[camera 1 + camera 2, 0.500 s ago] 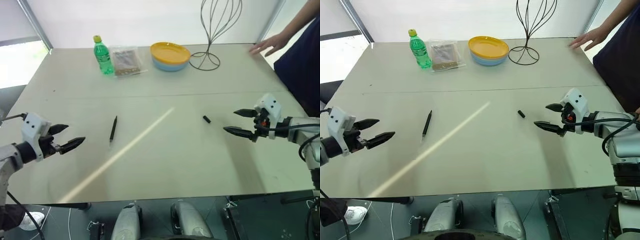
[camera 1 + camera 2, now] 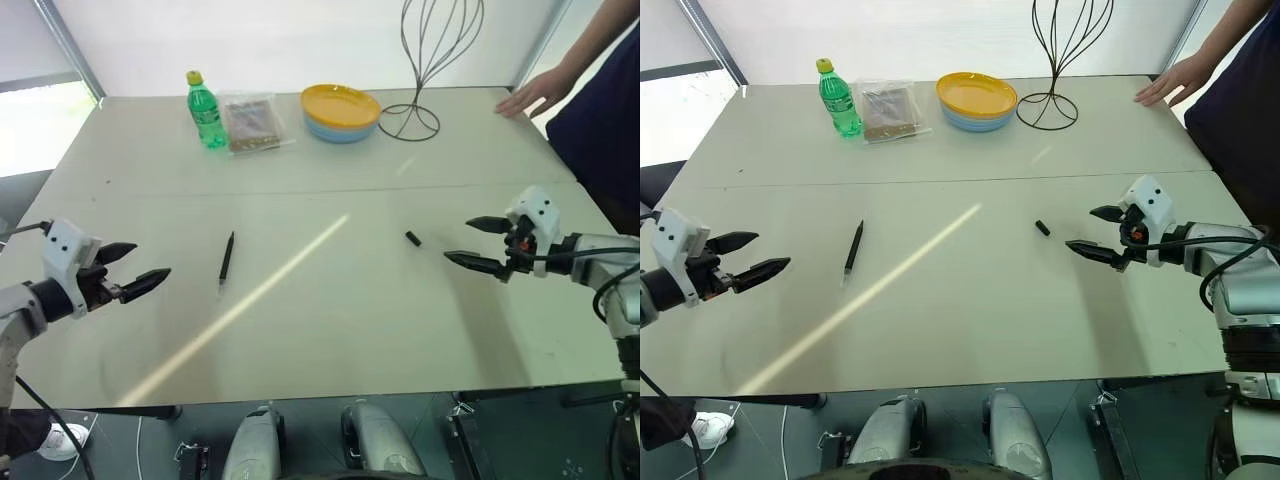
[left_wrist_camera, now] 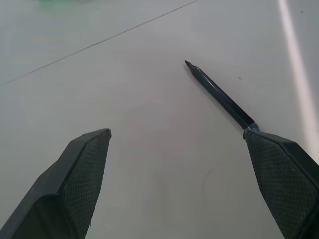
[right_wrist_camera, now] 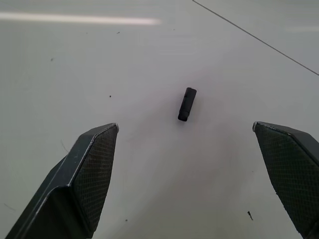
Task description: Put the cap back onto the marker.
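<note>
Pale table [image 2: 330, 340] w/ a seam across it and a diagonal sun streak; white wall behind, bright window [image 2: 40, 120] at left, dark floor [image 2: 1140, 440] below the near edge.

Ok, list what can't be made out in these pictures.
- Marker: in the left wrist view its rear end is hidden behind a finger of the left gripper.
- Cap: which end is open, too small in the right wrist view ahead of the right gripper.
- Packet: contents too small in the head views.
- Person's arm: cut off by the picture edge.
</note>
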